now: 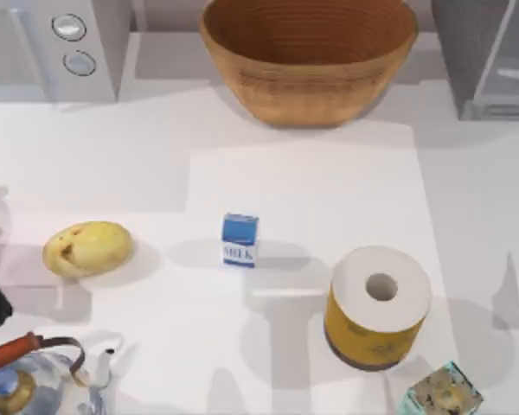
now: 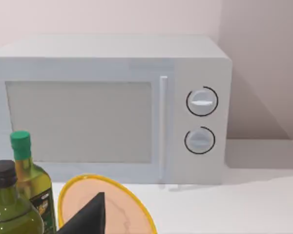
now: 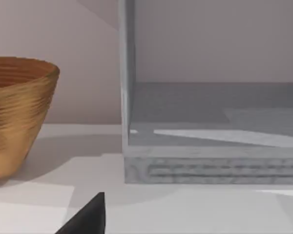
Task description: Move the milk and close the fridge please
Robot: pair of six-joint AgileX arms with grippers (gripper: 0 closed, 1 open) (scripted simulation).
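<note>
milk (image 1: 240,239): upright, left of the paper roll (image 1: 378,307)
fridge (image 1: 489,56): open, behind the roll
grippers: grip state cannot be told

- The potato (image 1: 87,248) is placed left of the milk carton (image 1: 240,239).
- The paper roll (image 1: 377,306) is set to its right, nearer the front.
- The woven basket (image 1: 308,54) is found behind it.
- The fridge (image 1: 489,54) is set behind it, far right.

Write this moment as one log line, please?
milk: upright mid-table, untouched | fridge: open, far right | left arm: parked at left edge | right arm: facing fridge | stage: not started
</note>
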